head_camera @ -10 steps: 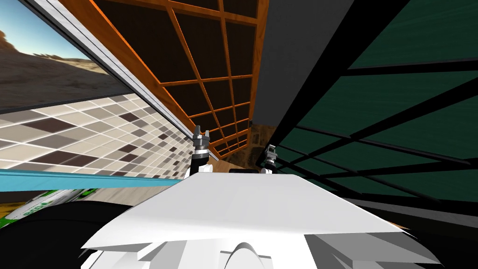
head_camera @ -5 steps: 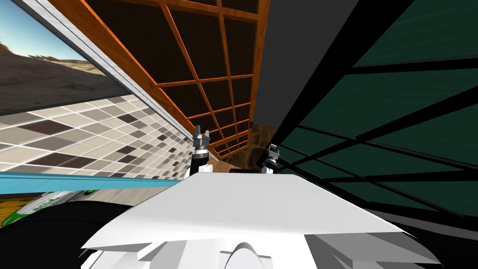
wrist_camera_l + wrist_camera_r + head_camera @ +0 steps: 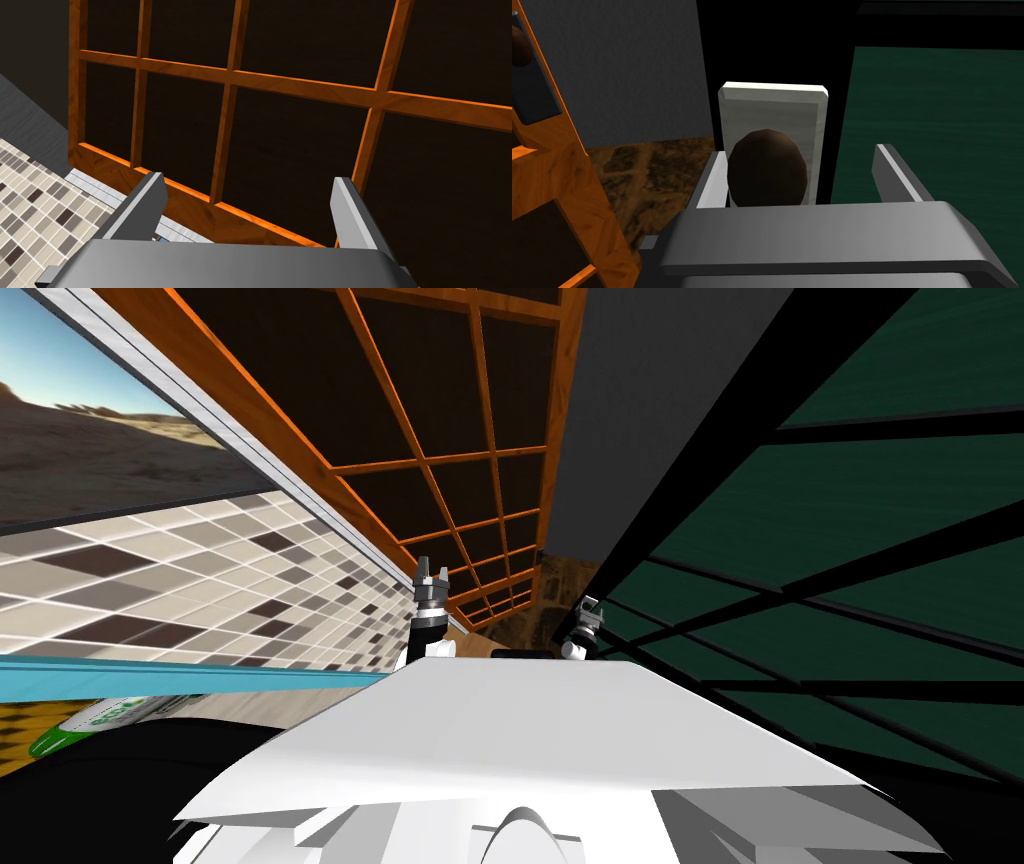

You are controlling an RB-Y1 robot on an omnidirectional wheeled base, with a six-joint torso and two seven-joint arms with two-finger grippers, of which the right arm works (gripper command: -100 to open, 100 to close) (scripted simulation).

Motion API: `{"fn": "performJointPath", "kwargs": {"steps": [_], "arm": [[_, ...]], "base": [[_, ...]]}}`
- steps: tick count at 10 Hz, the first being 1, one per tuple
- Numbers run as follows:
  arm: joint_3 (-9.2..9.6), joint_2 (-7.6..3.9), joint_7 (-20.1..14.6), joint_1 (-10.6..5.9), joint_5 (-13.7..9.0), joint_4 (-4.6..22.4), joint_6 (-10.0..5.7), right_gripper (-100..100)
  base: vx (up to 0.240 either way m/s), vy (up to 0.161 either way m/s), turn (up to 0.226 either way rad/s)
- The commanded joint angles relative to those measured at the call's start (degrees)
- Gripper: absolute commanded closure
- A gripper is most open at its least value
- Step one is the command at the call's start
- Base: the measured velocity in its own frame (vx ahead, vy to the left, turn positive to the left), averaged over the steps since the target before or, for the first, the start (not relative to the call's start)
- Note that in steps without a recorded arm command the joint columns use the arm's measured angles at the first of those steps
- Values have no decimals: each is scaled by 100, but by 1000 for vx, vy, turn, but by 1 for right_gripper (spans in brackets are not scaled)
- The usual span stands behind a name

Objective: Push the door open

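Observation:
Two door leaves stand ahead. The left one is an orange-framed lattice door (image 3: 440,458) with dark panes; the right one is a dark green panelled door (image 3: 850,518) with black bars. In the right wrist view a dark brown knob (image 3: 767,167) sits on a light grey plate (image 3: 772,107) at the green door's (image 3: 937,125) black edge. My right gripper (image 3: 799,152) is open, with the knob between its fingers, close to one of them. My left gripper (image 3: 250,182) is open and faces the orange lattice (image 3: 300,90) near its bottom rail. Both grippers, left (image 3: 432,578) and right (image 3: 588,610), show small above my chest.
Between the leaves a dark grey wall (image 3: 640,408) and mottled brown floor (image 3: 647,170) show. Checkered tiles (image 3: 200,578) and a window with a desert scene (image 3: 80,438) lie to my left. A blue strip (image 3: 150,673) and a green-and-white bottle (image 3: 100,718) are at lower left.
The green door's edge has swung rightward, so more grey wall shows between the leaves. The whole view has shifted slightly with my own move. The left gripper keeps its place; the right one has moved a little to the right.

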Motion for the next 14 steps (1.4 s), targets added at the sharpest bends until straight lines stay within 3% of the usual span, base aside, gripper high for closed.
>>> {"fn": "performJointPath", "kwargs": {"steps": [1,2,3,5,7,11,13,14], "arm": [[-258,-63,-14,-165,-17,191,-182,100],[-258,-63,-14,-165,-17,191,-182,100],[-404,-28,4,-234,-24,272,-214,100],[-404,-28,4,-234,-24,272,-214,100],[-691,44,41,-371,-37,430,-277,100],[-692,44,41,-371,-37,430,-277,100],[-972,120,76,-504,-49,584,-338,100],[-972,120,76,-504,-49,584,-338,100]], "base": [[54,-36,51],[46,-18,30],[47,-19,41],[37,-21,13],[42,-25,62],[26,-15,4],[40,-19,61],[56,-32,19]]}}
